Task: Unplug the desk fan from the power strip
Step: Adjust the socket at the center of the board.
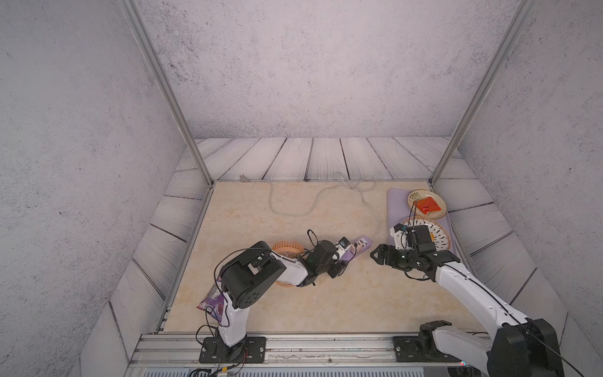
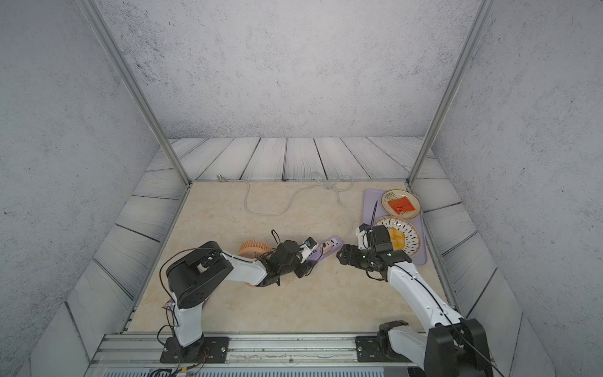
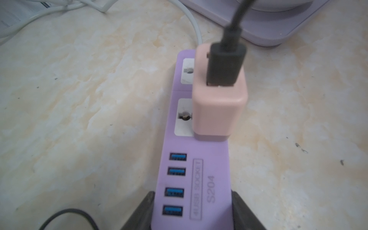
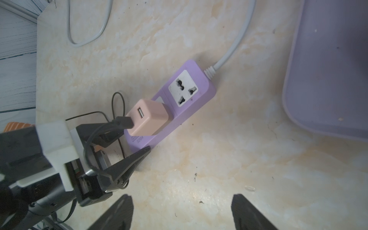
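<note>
At the strip's USB end, my left gripper [image 3: 192, 213] pinches the power strip [image 3: 209, 169]. My right gripper [image 4: 183, 211] hangs spread and empty just short of it. Nothing is unplugged yet: the pink adapter [image 4: 149, 117] sits fully seated. The right wrist view alone shows both sets of jaws. The top views place the desk fan [image 1: 284, 248], partly behind my left arm.
</note>
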Robot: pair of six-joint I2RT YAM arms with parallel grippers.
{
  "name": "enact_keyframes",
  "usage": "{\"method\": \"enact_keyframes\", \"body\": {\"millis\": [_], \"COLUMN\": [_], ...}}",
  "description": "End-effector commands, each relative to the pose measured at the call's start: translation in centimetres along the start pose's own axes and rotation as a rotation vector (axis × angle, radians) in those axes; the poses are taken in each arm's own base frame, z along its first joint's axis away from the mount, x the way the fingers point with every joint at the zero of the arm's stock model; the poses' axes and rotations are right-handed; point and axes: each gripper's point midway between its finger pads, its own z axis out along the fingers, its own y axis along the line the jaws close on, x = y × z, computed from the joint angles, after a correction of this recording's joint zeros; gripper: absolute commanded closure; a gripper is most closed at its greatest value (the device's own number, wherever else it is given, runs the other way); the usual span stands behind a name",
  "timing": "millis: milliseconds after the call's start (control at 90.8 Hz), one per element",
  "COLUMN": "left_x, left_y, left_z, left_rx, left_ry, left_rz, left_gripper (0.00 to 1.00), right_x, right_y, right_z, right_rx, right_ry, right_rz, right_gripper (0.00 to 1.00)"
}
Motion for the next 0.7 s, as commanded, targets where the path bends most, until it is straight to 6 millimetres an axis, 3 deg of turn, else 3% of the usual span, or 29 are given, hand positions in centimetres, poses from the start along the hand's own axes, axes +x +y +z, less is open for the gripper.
{"method": "enact_keyframes", "body": {"millis": [0, 385, 473, 694], "left_x": [0.0, 0.1, 0.1, 0.0], "left_y": [-0.7, -0.5, -0.6, -0.5], "left_z": [-0.5, -1.1, -1.2, -1.3], "left_rx": [0.044, 0.054, 0.066, 0.079], "left_ry": [0.012, 0.035, 0.036, 0.044], "left_rz": [0.016, 0.027, 0.025, 0.019], "left_gripper": [0.88, 0.92, 0.92, 0.92], "right_x": [-0.3, -1.3, -1.5, -1.0], "right_y": [-0.4, 0.9, 1.3, 2.8], "right_z": [0.5, 1.6, 1.8, 2.7], "right_rx": [0.058, 0.066, 0.037, -0.048], "right_ry": [-0.039, -0.298, -0.323, -0.314], "right_rz": [-0.049, -0.231, -0.258, -0.37], "right_gripper": [0.19, 0.24, 0.29, 0.28]}}
